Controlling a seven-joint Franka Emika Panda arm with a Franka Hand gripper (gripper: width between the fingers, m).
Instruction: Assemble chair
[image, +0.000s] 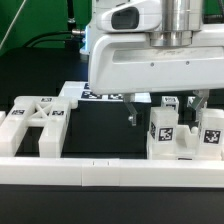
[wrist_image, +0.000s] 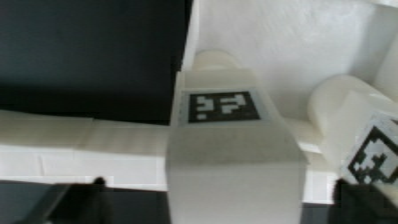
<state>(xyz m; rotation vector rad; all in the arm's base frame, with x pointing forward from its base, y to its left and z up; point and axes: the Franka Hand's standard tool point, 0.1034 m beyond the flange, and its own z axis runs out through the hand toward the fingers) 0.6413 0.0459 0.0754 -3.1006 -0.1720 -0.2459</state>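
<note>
Exterior view | gripper (image: 168, 114) jaws apart, either side of tagged chair block (image: 166, 135) | X-braced frame (image: 35, 122) at exterior view's left

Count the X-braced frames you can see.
1. The X-braced frame lies at the exterior view's left, behind the long white rail. Others may be hidden behind the arm.
</note>
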